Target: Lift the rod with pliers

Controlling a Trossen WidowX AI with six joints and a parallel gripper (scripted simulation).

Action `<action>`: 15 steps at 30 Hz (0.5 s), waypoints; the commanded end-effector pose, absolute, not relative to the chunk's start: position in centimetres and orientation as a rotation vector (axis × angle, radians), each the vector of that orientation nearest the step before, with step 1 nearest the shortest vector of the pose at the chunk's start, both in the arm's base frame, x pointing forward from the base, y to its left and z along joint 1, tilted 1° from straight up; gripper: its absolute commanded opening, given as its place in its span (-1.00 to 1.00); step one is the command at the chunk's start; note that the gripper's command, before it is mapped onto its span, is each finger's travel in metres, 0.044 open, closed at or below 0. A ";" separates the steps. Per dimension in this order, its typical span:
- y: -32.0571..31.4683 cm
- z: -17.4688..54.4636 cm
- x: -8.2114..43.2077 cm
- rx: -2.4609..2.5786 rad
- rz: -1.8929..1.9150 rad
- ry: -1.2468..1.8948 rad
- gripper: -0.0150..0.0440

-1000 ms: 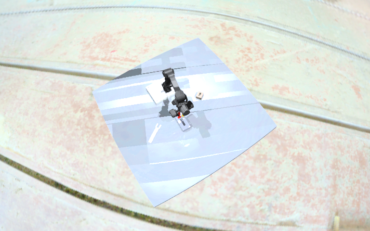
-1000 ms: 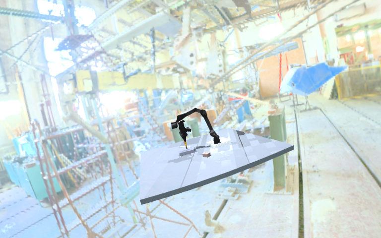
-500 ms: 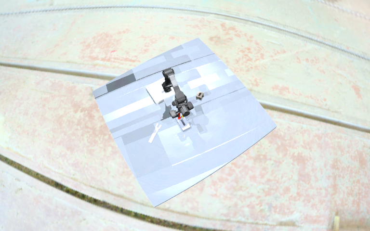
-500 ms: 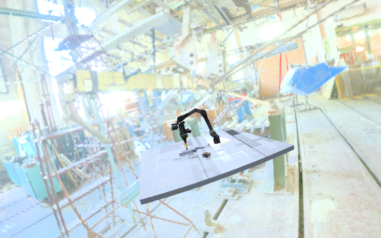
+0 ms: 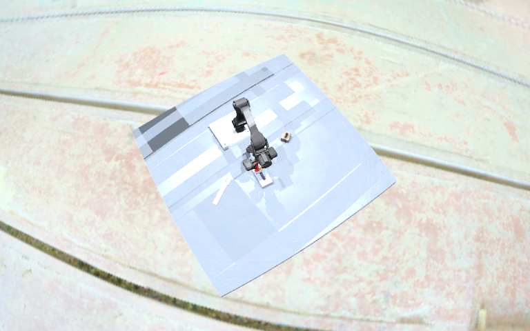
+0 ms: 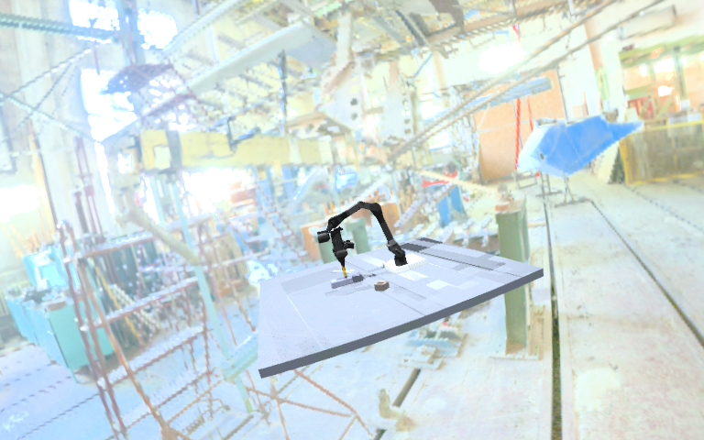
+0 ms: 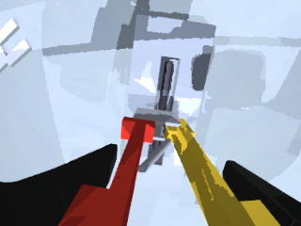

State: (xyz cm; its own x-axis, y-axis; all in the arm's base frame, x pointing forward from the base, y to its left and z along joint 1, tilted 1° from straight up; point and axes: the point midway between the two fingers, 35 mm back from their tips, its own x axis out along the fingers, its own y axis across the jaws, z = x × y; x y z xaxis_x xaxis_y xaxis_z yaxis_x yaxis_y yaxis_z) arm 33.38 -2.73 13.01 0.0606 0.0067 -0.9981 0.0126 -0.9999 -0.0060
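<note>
A pale tabletop (image 5: 332, 175) (image 6: 322, 332) (image 7: 75, 141), marked with grey and white patches, is set against a bright industrial hall. The rod (image 7: 167, 75) lies in the narrow slot of a channel block (image 5: 267, 182) (image 6: 339, 282) (image 7: 150, 44), where its sides are shielded from the fingers; only slim jaws are likely to be admitted there. Above one part of the slot, the locking pliers (image 5: 257, 167) (image 6: 343, 271) (image 7: 157, 114) are held head down, so that their jaws can be worked from above. Their red handle (image 7: 134, 151) and yellow handle (image 7: 188, 160) are spread, presumably to keep the jaws open; whether the rod is already straddled cannot be told, as the tips are hidden by the pliers' head. The handles are held between the black fingers of the gripper (image 5: 257, 167) (image 6: 343, 261) (image 7: 171, 155), placed on opposite sides so that a squeeze can be applied by closing. No lock can be confirmed, and the rod is not yet lifted; if the squeeze is made too high, the rod may be missed. Well apart from the block stands a small brown slotted block (image 5: 286, 136) (image 6: 381, 285), probably the holster. The arm (image 5: 248, 121) (image 6: 370, 207) is arched high, by which a downward reach is allowed.
</note>
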 end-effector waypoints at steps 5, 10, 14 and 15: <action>-2.7 12.3 33.4 2.289 -2.152 0.025 0.58; -2.7 12.2 33.4 2.289 -2.152 0.025 0.55; -2.7 12.2 33.4 2.289 -2.152 0.025 0.54; -2.7 12.2 33.4 2.289 -2.152 0.025 0.53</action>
State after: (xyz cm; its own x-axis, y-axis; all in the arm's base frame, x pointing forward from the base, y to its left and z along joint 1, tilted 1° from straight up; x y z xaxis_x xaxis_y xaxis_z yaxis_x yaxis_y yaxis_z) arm 33.37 -2.75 12.22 0.0587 0.0077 -0.9982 0.0116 -0.9999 -0.0070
